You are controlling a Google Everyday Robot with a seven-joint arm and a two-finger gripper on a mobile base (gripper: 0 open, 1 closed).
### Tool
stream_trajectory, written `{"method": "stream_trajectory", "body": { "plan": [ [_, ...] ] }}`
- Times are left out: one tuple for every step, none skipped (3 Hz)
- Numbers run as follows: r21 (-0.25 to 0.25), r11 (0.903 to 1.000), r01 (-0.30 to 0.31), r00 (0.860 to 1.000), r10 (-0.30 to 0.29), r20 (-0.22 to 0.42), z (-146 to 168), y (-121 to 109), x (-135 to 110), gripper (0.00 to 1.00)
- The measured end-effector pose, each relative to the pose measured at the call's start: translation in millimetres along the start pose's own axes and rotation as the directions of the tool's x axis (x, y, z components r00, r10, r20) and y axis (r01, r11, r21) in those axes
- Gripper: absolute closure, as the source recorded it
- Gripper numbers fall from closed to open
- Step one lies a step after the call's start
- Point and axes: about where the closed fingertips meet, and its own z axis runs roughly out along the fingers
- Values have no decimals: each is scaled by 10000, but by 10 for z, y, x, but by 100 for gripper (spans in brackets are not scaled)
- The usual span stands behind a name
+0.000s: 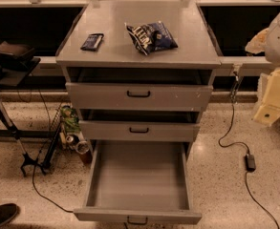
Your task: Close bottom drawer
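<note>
A: Bottom drawer (137,180)?
B: Pulled far out of the cabinet (130,56), toward the camera. Long deep tray, bare grey floor showing. Low front panel at the lower edge of the view, small black handle (137,220) fully in view.

A: And the two above?
B: Top drawer (177,97) and middle drawer (106,130) each out by a narrow gap. Too dark inside to tell any contents.

A: Anything on top?
B: A dark blue bag (151,37) near the middle, crumpled. A small dark packet (92,41) lying flat to its left, apart from it.

A: On the floor?
B: A wire basket (58,123) beside the cabinet's left side, cans (77,144) and other small items in and by it.

A: Gripper (272,104)?
B: At the right edge of the view – pale cream, well apart from the bottom drawer, beside the cabinet at about top-drawer height. Touching nothing of the cabinet. Grip state – impossible to tell.
</note>
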Motion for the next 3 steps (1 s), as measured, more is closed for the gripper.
{"method": "stream_trajectory", "body": {
  "plan": [
    [0,10000,1,10000,-1,1,1,0,0,0],
    [-87,9999,80,9998,-79,159,107,38,-31,0],
    [-136,9996,243,9983,-236,524,340,221,-148,0]
  ]
}}
